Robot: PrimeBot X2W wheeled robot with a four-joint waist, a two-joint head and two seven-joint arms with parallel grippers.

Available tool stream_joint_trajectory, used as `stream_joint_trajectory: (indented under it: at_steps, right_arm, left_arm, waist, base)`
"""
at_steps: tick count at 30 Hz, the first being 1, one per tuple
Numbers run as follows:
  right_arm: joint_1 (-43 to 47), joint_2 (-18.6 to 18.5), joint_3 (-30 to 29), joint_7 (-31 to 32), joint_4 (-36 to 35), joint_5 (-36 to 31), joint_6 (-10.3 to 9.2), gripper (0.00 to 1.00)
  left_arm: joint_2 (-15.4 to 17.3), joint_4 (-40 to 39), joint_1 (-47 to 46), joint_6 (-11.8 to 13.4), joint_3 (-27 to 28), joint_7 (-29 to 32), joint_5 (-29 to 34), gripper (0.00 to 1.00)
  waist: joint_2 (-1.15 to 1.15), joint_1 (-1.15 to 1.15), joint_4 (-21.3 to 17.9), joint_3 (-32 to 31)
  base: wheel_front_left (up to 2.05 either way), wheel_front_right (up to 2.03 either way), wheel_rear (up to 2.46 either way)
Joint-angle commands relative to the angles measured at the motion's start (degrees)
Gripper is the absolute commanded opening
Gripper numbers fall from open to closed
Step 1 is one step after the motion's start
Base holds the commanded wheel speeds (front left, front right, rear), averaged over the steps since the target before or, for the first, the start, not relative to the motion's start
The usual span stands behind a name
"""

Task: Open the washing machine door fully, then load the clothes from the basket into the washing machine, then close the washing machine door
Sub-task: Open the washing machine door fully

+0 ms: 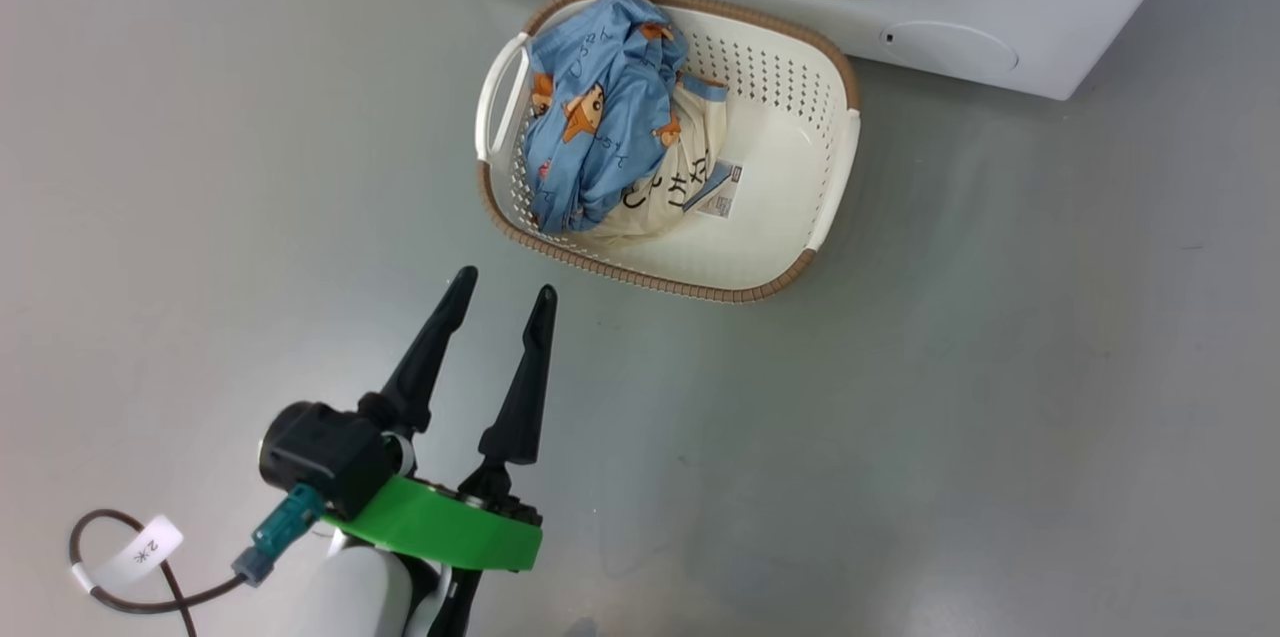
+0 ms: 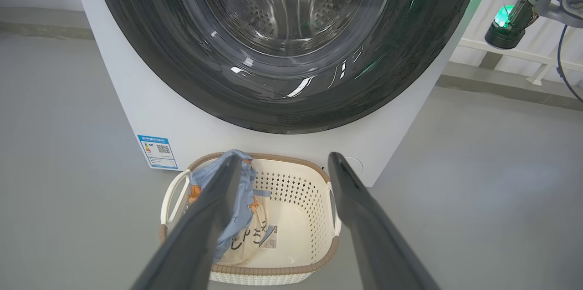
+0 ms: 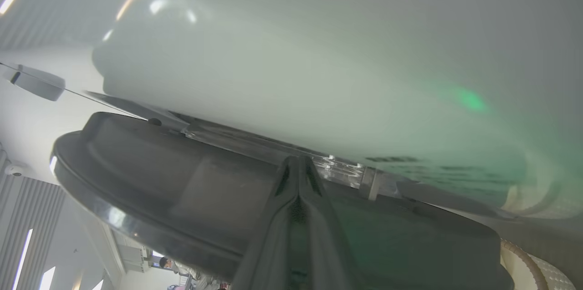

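The left end effector [image 1: 505, 287] is spread wide, its two dark fingers [image 1: 425, 357] well apart with nothing between them. It hangs over bare grey floor [image 1: 1000, 417], clear of everything. Just ahead of its tips, and a little to the right, sits the basket [image 1: 830, 247] on the floor. Seen from its own wrist, the left end effector [image 2: 284, 158] frames the basket [image 2: 273, 269] between its fingers.

The clothes lie bunched in the basket's left half: a blue garment [image 1: 600, 97] on top, reaching the far rim, and a cream garment [image 1: 680, 187] with black lettering under it and to its right. In the left wrist view the blue garment [image 2: 246, 190] is partly hidden by one finger and the cream garment [image 2: 248, 240] shows below it. The basket's right half is bare down to a sticker [image 1: 720, 189] on its floor.

Beyond the basket stands the machine [image 2: 182, 117], the basket's far rim close to its front. Its door [image 2: 273, 99] stands slightly ajar, the drum visible through the glass. A blue label [image 2: 157, 151] sits low on the front, ahead and to the left of the fingers.

The right end effector [image 3: 298, 160] has its fingers pressed together, pinching nothing. Its tips point at the gap between the door's [image 3: 159, 167] black rim and the machine's [image 3: 319, 76] white front; whether they touch it cannot be told.
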Motion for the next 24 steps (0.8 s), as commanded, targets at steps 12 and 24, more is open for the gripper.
stream_joint_trajectory:
  at_steps: [12, 24]
  right_arm:
    - [3.8, 2.0, 3.4, 3.5, -6.5, -1.5, 0.09, 0.00]
    - [12.5, 3.2, 7.2, 6.3, -14.3, -1.9, 0.09, 0.00]
  left_arm:
    - [1.1, -0.6, -1.5, -0.2, 2.1, -0.5, 0.1, 1.00]
    - [1.1, 0.1, 0.9, -0.2, 3.5, -0.5, 2.1, 1.00]
  waist:
    - [0.00, 0.00, -0.4, -1.7]
    - [0.00, 0.00, -2.2, -5.7]
  base:
    - [0.00, 0.00, 0.00]
    - [0.00, 0.00, 0.00]
